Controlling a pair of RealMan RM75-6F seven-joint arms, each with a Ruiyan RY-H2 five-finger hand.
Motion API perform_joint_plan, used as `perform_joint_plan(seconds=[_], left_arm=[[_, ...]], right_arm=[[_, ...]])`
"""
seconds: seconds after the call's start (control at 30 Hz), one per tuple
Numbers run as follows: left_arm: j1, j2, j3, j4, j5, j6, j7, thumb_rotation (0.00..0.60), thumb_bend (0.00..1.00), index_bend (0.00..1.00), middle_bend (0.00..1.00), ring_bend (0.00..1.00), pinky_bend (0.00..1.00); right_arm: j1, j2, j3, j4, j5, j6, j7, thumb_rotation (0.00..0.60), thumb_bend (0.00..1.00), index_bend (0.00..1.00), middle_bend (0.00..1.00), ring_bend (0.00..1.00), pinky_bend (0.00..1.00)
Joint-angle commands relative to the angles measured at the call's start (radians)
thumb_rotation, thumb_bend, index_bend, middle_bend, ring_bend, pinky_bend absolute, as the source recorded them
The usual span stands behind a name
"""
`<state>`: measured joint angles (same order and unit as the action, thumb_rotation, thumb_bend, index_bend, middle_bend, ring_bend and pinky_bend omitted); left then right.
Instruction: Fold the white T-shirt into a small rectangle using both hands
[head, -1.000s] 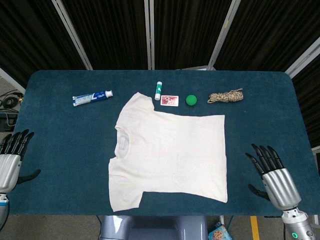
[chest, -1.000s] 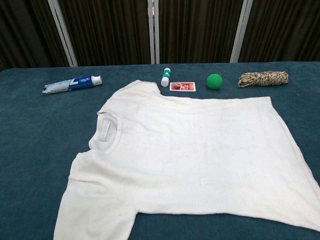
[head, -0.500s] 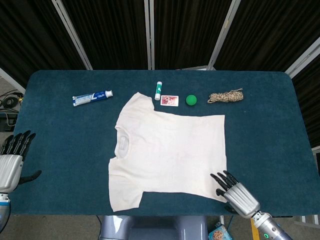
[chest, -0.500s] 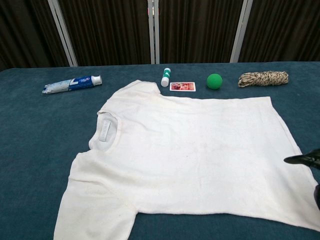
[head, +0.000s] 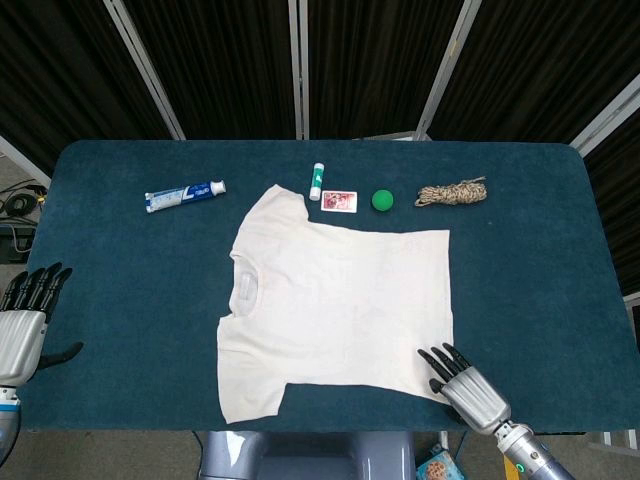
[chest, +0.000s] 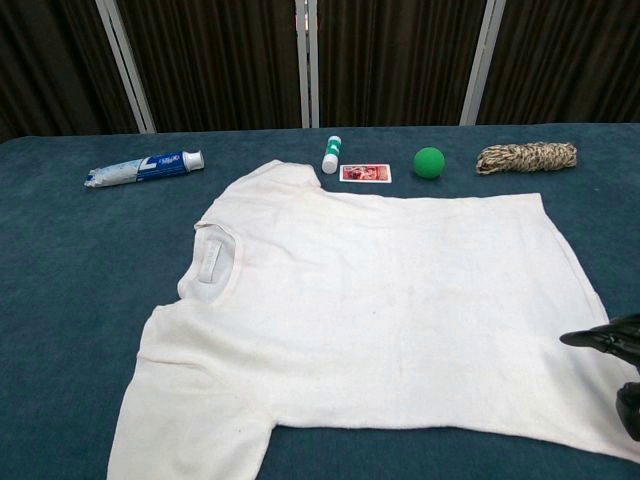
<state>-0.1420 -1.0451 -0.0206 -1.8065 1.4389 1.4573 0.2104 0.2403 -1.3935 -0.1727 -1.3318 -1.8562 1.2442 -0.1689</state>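
White T-shirt (head: 340, 303) corner under right hand (head: 463, 383) (spread).

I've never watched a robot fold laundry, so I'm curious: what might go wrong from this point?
The right hand is at the T-shirt's near hem corner while the left hand sits far off at the table edge, so a one-handed pull could drag or bunch the cloth. The glue stick, card and green ball lie close to the far sleeve, so a fold that way might knock them.
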Motion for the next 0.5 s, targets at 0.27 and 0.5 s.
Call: perform_joint_plan(seconds=[0.27, 0.5], left_arm=[[0.0, -0.002, -0.004, 0.003, -0.004, -0.008, 0.003, 0.6, 0.0, 0.0, 0.0, 0.0, 0.0], [0.002, 0.0, -0.006, 0.003, -0.003, -0.009, 0.001, 0.6, 0.0, 0.0, 0.0, 0.0, 0.0]], right_arm=[[-0.003, -0.04, -0.003, 0.058, 0.011, 0.0, -0.01, 0.6, 0.17, 0.5, 0.0, 0.0, 0.0], [-0.004, -0.059, 0.005, 0.088, 0.02, 0.012, -0.01, 0.6, 0.28, 0.51, 0.02, 0.0, 0.0]])
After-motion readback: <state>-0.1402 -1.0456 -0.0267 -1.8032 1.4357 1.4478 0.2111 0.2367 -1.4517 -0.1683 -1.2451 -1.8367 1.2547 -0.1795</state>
